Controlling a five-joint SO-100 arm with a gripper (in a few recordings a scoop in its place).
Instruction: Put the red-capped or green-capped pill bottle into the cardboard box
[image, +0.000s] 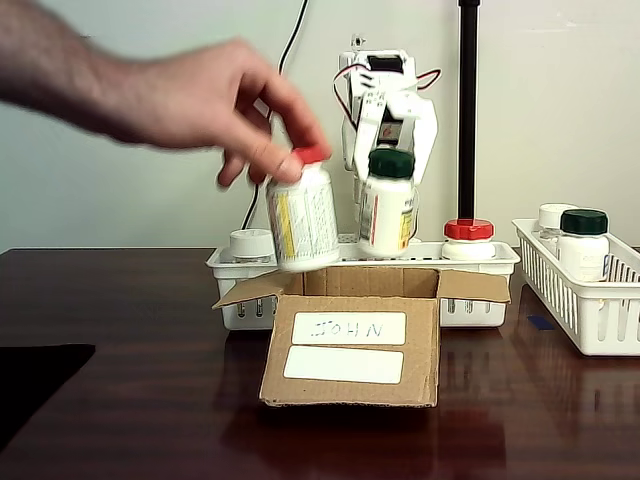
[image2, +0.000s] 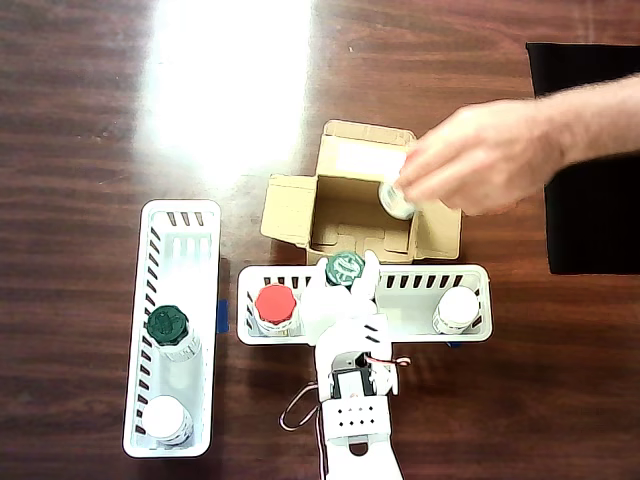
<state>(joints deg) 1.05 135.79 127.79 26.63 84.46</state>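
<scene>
The small brown cardboard box (image: 352, 345) is sitting near the middle of the dark shiny wooden table (image: 130, 400), closest to the camera in the fixed view. Its top flaps are standing open. Two white labels are showing on its front, and the upper one is carrying handwriting.

Just above the box, a person's hand (image: 205, 100) is reaching in from the left edge of the fixed view. It is pinching a white pill bottle with a red cap (image: 303, 210) by its top, and the bottle is hanging tilted over the left part of the open box. In the overhead view the hand (image2: 480, 158) is covering most of that bottle over the box's right side.

Right behind the box, a long white plastic basket with slots (image: 490, 262) is lying across the table, touching or nearly touching the box's back flap. A short white bottle with a red cap (image: 468, 238) and a white bottle with a white cap (image: 251, 244) are standing inside it.

The white robot gripper (image: 392, 165) is hanging over this basket. Its fingers are squeezing a white pill bottle with a dark green cap (image: 388, 205), holding it upright above the basket.

By the right edge of the table in the fixed view, another white slotted basket (image: 600, 335) is holding a white bottle with a green cap (image: 583, 243) and a white-capped bottle (image: 552, 222).
</scene>
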